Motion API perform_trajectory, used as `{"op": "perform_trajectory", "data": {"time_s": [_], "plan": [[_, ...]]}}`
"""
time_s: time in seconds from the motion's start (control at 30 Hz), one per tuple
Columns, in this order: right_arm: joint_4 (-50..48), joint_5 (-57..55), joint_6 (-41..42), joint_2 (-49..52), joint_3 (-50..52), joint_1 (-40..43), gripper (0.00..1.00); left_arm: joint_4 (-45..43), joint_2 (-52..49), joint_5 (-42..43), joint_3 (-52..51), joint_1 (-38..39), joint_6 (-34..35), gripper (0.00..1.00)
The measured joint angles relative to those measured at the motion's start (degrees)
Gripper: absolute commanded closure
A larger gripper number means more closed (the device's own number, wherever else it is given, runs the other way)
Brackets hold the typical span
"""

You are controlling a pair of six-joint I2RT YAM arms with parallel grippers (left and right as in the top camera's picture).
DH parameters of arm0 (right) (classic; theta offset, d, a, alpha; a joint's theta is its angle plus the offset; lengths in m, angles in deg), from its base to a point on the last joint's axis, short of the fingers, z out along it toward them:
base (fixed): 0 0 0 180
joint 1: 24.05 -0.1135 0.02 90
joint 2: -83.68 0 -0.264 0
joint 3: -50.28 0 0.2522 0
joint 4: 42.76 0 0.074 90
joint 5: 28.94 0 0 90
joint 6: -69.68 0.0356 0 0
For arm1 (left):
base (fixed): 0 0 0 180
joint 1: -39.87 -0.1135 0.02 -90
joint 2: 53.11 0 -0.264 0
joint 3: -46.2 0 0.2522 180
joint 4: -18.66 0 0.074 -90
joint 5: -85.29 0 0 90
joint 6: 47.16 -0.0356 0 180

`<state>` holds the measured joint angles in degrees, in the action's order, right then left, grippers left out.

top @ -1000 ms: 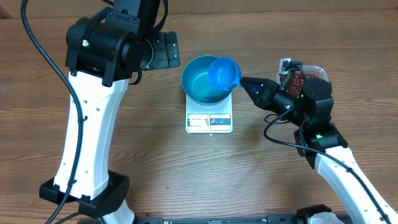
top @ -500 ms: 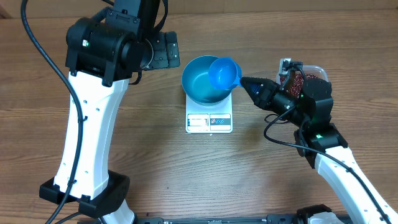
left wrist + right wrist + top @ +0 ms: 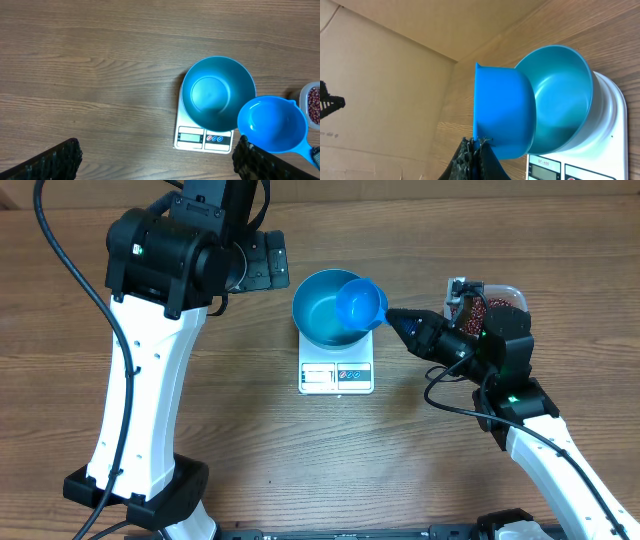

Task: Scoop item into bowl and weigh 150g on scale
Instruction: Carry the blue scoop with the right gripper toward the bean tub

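The round blue bowl [image 3: 322, 312] [image 3: 218, 92] [image 3: 562, 95] sits empty on the white scale [image 3: 336, 374] [image 3: 204, 139] [image 3: 612, 122]. My right gripper [image 3: 393, 318] [image 3: 477, 146] is shut on the handle of a small blue scoop [image 3: 360, 302] [image 3: 272, 124] [image 3: 502, 112]. The scoop's cup hangs over the bowl's right rim and looks empty. Dark red-brown beans [image 3: 482, 308] [image 3: 315, 102] lie in a clear tub right of the scale, behind my right arm. My left gripper [image 3: 262, 262] [image 3: 155, 167] hangs high above the table left of the bowl, open and holding nothing.
The clear tub [image 3: 503, 293] stands at the right behind my right wrist. The left arm's white column and base [image 3: 140, 410] take up the table's left side. Bare wooden tabletop [image 3: 90, 75] stretches left of the scale. A cardboard wall [image 3: 380, 90] shows in the right wrist view.
My right gripper and the scoop have barely moved, still over the bowl's right rim. The left arm has not moved.
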<state>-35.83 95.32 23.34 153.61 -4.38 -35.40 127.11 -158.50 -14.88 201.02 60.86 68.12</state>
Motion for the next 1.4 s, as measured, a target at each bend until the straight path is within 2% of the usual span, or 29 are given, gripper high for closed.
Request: {"op": "perform_trajectory", "data": {"time_s": [0.33,0.7,1.1,1.4], "plan": [[2.99,-2.54,-1.05,0.00,-0.02,0.00,0.96,-0.02,0.00,0.00,0.00,0.00,0.00,0.00],[7.34,-8.24,-6.40,-0.02,-0.02,0.00,0.96,0.00,0.00,0.00,0.00,0.00,0.00,0.00],[8.13,-9.94,-8.52,-0.02,-0.04,0.00,0.96,0.00,0.00,0.00,0.00,0.00,0.00,0.01],[22.82,-12.46,-15.74,-0.02,-10.84,0.02,0.96,0.00,0.00,0.00,0.00,0.00,0.00,0.01]]}}
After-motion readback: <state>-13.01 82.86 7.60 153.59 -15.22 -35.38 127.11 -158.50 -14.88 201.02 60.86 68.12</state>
